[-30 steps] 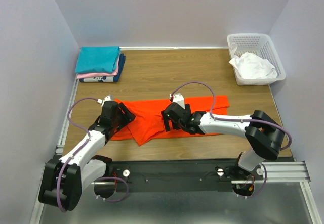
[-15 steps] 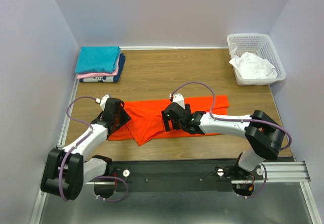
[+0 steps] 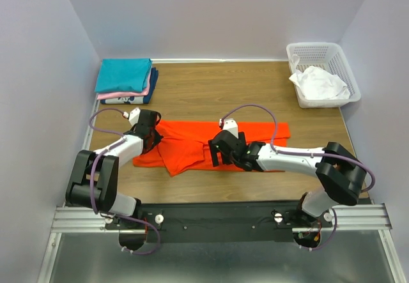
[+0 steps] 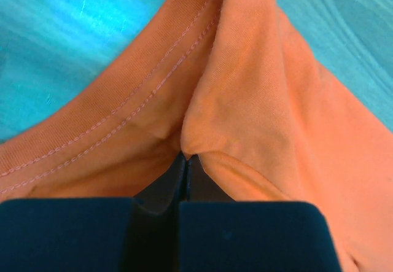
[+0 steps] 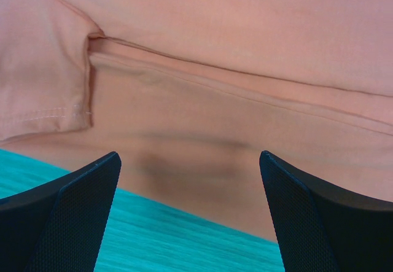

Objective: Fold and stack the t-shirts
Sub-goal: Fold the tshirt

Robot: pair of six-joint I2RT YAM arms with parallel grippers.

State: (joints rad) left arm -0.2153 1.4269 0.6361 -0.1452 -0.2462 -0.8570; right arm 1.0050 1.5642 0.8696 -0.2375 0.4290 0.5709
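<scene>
Pinching the limp orange-red t-shirt (image 3: 182, 149) beside what looks like its collar seam, your left jaws are clamped; right jaws gape wide. Grip hems.

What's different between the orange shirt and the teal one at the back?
The orange shirt lies spread out and rumpled; the teal shirt is folded neatly, topping a stack in the far left corner. The left gripper pinches the orange one; nothing touches the teal. Both are plain-coloured.
</scene>
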